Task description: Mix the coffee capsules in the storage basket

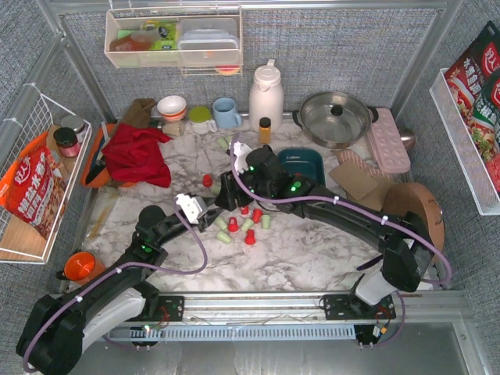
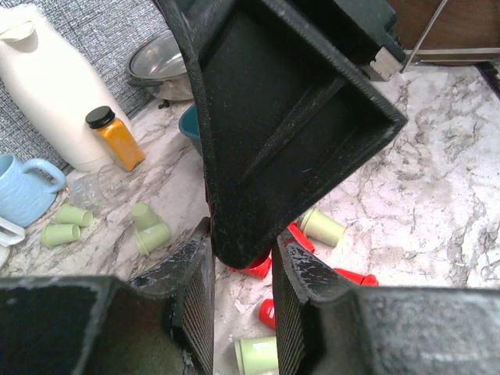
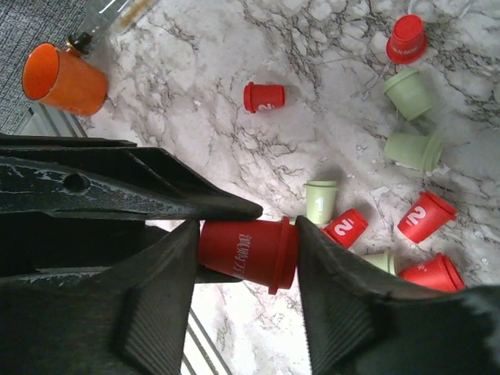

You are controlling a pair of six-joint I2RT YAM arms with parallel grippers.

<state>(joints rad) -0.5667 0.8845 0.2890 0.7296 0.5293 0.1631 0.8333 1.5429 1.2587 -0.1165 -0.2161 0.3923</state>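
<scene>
Low in the top view, the left gripper (image 1: 211, 209) reaches in from the lower left. Its jaws stand a narrow gap apart, tips up against the right gripper (image 3: 246, 234). The right gripper is clamped on a red capsule (image 3: 248, 251) turned on its side. The other coffee capsules (image 1: 250, 237), red and mint green, lie scattered mid-frame on the marble table (image 1: 312, 250). Farther back, right of centre, the teal storage basket (image 1: 311, 153) sits partly behind the right arm. An amber bottle (image 1: 265, 129) stands up-left of it.
</scene>
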